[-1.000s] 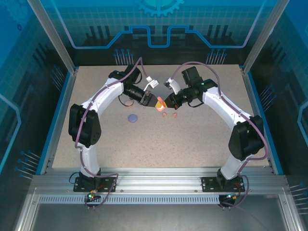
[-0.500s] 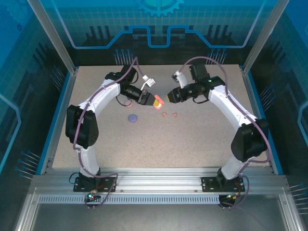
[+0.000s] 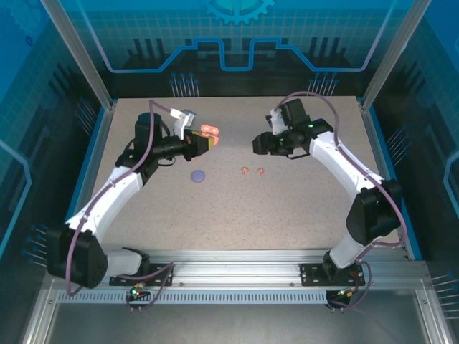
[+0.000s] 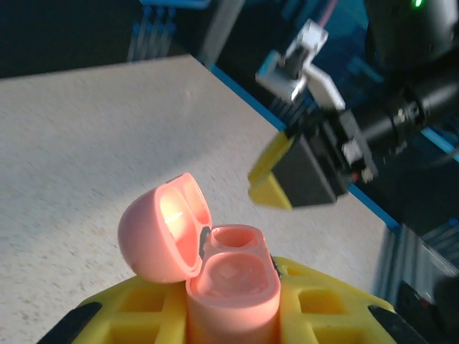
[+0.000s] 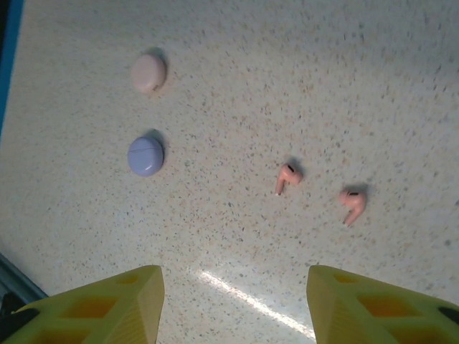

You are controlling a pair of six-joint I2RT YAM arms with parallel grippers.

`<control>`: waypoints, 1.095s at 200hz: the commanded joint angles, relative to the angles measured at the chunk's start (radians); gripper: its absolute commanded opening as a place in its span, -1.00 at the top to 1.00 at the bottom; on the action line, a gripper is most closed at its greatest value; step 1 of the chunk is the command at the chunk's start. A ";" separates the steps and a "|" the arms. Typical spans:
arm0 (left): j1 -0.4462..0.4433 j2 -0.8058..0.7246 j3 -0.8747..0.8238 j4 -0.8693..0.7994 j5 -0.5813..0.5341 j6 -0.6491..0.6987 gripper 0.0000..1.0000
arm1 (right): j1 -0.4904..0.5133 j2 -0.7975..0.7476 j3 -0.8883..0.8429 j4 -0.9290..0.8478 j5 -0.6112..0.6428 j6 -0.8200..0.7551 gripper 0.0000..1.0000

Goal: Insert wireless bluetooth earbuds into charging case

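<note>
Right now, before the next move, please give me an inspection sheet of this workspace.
Surface: speckled beige table, nothing spilled.
Job's things: open coral case, no earbud inside; one earbud, second earbud, loose on the table.
Clutter: closed purple case, closed pale case.
Grippers: left gripper, fingers shut on the coral case; right gripper, fingers open, holding nothing.
Cables: purple cables loop over both arms.
Surroundings: blue walls, metal frame.

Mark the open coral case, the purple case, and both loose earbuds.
open coral case (image 4: 233,294): left wrist view, front of its base.
purple case (image 5: 145,155): right wrist view, middle of its top.
loose earbuds (image 5: 287,175): right wrist view, head of the one nearer the purple case.
</note>
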 commanded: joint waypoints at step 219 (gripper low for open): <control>-0.202 -0.170 -0.392 0.750 -0.729 0.048 1.00 | 0.278 0.565 0.535 -0.302 0.407 0.464 -0.45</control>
